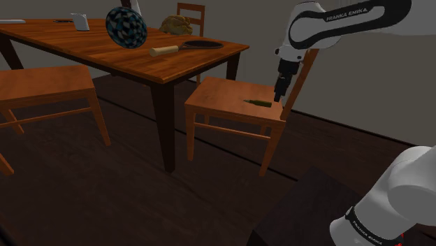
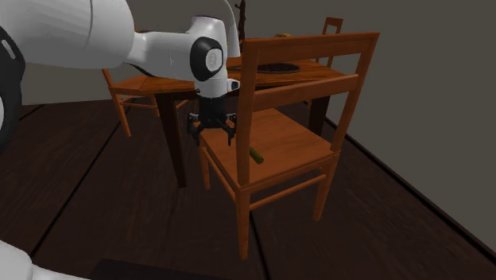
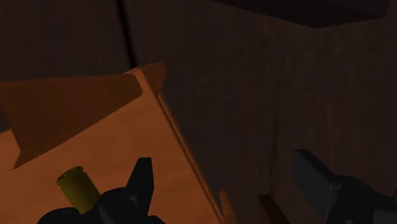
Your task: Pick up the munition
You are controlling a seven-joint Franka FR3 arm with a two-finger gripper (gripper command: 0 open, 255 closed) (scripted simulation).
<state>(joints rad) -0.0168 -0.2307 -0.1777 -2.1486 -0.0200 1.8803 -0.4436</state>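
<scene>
Nearest in the shoulder view, the dark stand sits at 5 o'clock of the frame. The white arm arches over from it at 1 o'clock. The black gripper hangs from the arm, pointing down, close above the seat of a wooden chair, near the backrest post.

Its fingers stand wide apart and clasp nothing. In the wrist view the gap between them lies over the seat's edge and the dark floor past it.

The munition, a small olive cylinder, lies flat on the seat. It is at 8 o'clock of the gripper in the shoulder view and at 4 o'clock of it in the second exterior view. In the wrist view it lies outside the gap, close beside one finger, its near end hidden behind the hand, so I cannot tell whether they touch.

Farther off, at 10 o'clock of the chair, stands a wooden table. A dark pan with a pale handle lies near the table corner closest to the chair. A patterned ball is at 10 o'clock of the pan, and a white jug is beyond it at 9 o'clock. A second chair stands at 9 o'clock of the frame, beside the table.
</scene>
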